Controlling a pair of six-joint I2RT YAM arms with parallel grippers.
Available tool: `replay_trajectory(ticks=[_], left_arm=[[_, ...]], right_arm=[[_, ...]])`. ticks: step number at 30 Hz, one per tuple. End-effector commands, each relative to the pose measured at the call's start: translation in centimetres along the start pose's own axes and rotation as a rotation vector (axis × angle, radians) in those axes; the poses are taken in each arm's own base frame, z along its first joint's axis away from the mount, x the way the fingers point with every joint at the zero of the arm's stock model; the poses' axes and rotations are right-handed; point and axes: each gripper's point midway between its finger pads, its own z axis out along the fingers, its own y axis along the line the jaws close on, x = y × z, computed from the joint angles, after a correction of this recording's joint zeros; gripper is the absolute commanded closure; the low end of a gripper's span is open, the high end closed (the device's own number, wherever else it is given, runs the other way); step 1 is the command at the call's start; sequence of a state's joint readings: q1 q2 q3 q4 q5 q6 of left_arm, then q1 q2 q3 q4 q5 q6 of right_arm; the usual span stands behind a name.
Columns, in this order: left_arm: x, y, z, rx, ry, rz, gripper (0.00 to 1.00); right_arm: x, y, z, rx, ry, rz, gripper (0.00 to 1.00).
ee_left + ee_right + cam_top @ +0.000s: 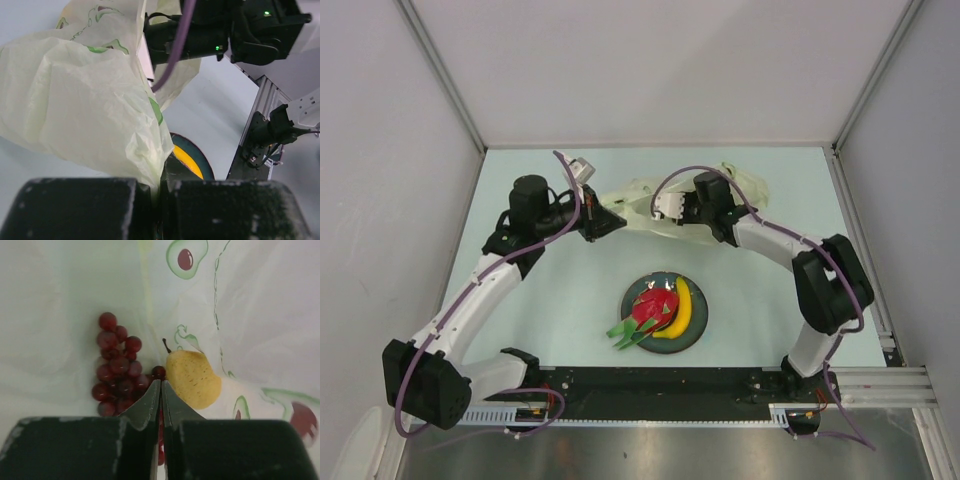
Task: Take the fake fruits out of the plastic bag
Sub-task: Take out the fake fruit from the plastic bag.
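The pale yellow-green plastic bag point(638, 198) lies at the back of the table. My left gripper point(608, 222) is shut on its left edge, and the film runs pinched between the jaws in the left wrist view point(161, 187). My right gripper point(656, 208) reaches into the bag. In the right wrist view it point(160, 382) is shut at the edge of the dark red grape bunch point(116, 367), with red showing in the thin gap between the jaws. A yellow pear-shaped fruit point(194, 378) lies just to its right. The banana point(681, 308) and the dragon fruit point(654, 309) lie on the plate.
The dark blue-green plate point(638, 292) sits in the middle of the table, near the front; its rim also shows in the left wrist view point(204, 161). Grey walls enclose the table on three sides. A black rail point(660, 380) runs along the near edge.
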State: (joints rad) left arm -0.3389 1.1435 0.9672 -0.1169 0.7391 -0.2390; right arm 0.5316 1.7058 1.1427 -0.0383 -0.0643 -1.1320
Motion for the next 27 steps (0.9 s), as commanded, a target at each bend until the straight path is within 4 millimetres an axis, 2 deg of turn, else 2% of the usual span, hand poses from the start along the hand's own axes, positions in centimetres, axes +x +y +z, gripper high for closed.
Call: replay_trajectory(ticks=[1,2,3,4,6,7,8,9,10,11,12,13,14,15,17,20,27], left_arm=[[-0.8,-1.1,-0.3,0.051,-0.026,0.04,1.0],[-0.7,-1.2,-0.3,0.056,-0.022,0.042,1.0],[-0.6,-1.3,-0.2,0.071,-0.018,0.044,1.0],[-0.4,-1.3,-0.1,0.08,-0.012,0.058,1.0],[-0.1,-1.3,0.0,0.093,0.0,0.063,1.0],[0.0,-1.1,0.0,0.091,0.001,0.07,1.0],[0.2,-1.0,0.2,0.095,0.007,0.066,1.0],[0.3,-1.1,0.2,0.102,0.011,0.064,1.0],[0.4,-1.1,0.3,0.107,0.013,0.065,1.0],[0.5,-1.1,0.4,0.111,0.017,0.063,1.0],[0.5,-1.0,0.4,0.112,0.021,0.063,1.0],[0.6,-0.9,0.5,0.111,0.024,0.066,1.0],[0.7,-0.8,0.5,0.109,0.029,0.064,1.0],[0.7,-0.7,0.6,0.108,0.033,0.068,1.0],[0.5,-0.6,0.7,0.107,0.031,0.072,1.0],[0.2,-0.4,0.9,0.107,0.025,0.074,1.0],[0.1,-0.1,1.3,0.101,0.02,0.064,1.0]], right_arm=[[1.0,-2.7,2.2,0.015,0.037,-0.052,0.84],[1.4,-2.6,2.8,-0.008,0.068,-0.056,0.7],[1.3,-3.3,3.0,-0.038,0.092,-0.062,0.66],[2.2,-2.4,4.5,-0.081,0.122,-0.058,0.64],[2.9,-1.6,5.0,-0.162,0.153,-0.073,0.57],[2.2,-3.1,5.5,-0.151,0.142,-0.085,0.55],[2.9,-2.2,6.5,-0.191,0.149,-0.094,0.53],[3.3,-1.8,6.7,-0.233,0.163,-0.108,0.52],[2.9,-2.9,7.0,-0.22,0.158,-0.141,0.51],[3.7,-2.4,7.9,-0.241,0.177,-0.157,0.51],[4.1,-2.0,8.0,-0.274,0.195,-0.175,0.5],[3.8,-3.2,8.2,-0.266,0.192,-0.214,0.5],[4.6,-2.4,8.9,-0.3,0.21,-0.225,0.5],[5.1,-1.6,8.7,-0.348,0.224,-0.243,0.5],[5.1,-2.0,8.9,-0.361,0.225,-0.286,0.51],[6.2,-1.7,9.2,-0.373,0.272,-0.328,0.51],[7.3,-0.1,9.8,-0.43,0.294,-0.4,0.52]])
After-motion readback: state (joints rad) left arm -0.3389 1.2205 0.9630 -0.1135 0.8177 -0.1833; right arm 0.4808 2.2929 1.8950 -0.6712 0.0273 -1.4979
